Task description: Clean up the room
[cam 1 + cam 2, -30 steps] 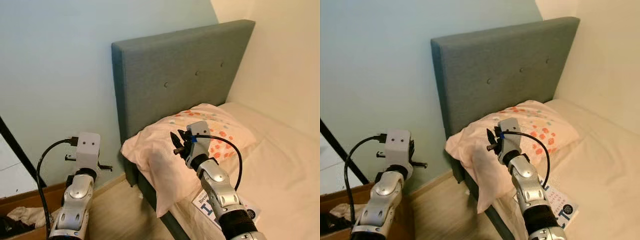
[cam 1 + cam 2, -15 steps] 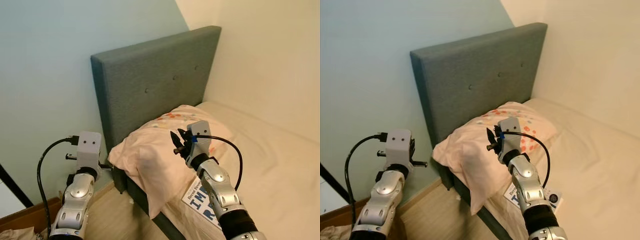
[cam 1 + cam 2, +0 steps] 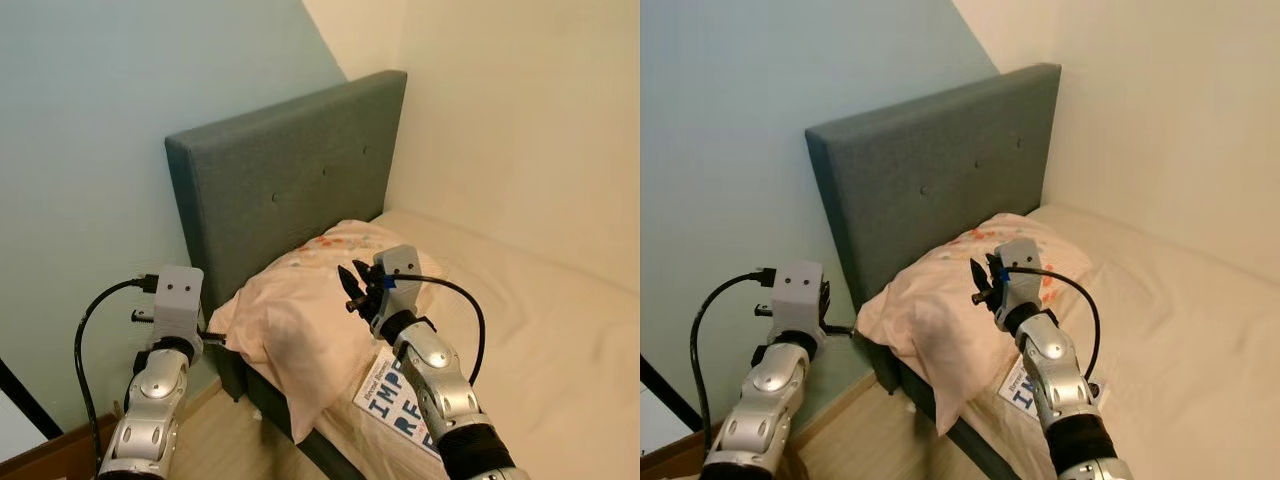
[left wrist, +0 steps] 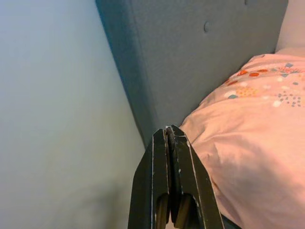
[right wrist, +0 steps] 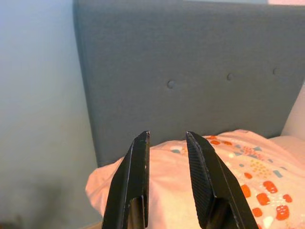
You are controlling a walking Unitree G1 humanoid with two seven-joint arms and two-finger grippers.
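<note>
Eye views: pillow (image 3: pixel 300 310) lies skewed on bed (image 3: pixel 560 340), one corner hanging off near edge, long axis running along headboard (image 3: pixel 290 190). My right gripper (image 3: pixel 352 287) hovers short of pillow; nearer arm, I judge. Book (image 3: pixel 395 405) beside pillow, partly hidden by arm.

Left wrist view: my left gripper (image 4: pixel 169 131) closed, empty, beside pillow corner.

Right wrist view: fingers (image 5: pixel 136 176) apart, empty, pillow just beyond.

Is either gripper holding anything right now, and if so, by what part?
Nothing is held. The left gripper is shut on nothing beside the pillow; the right gripper is open short of the pillow, with nothing between its fingers.
</note>
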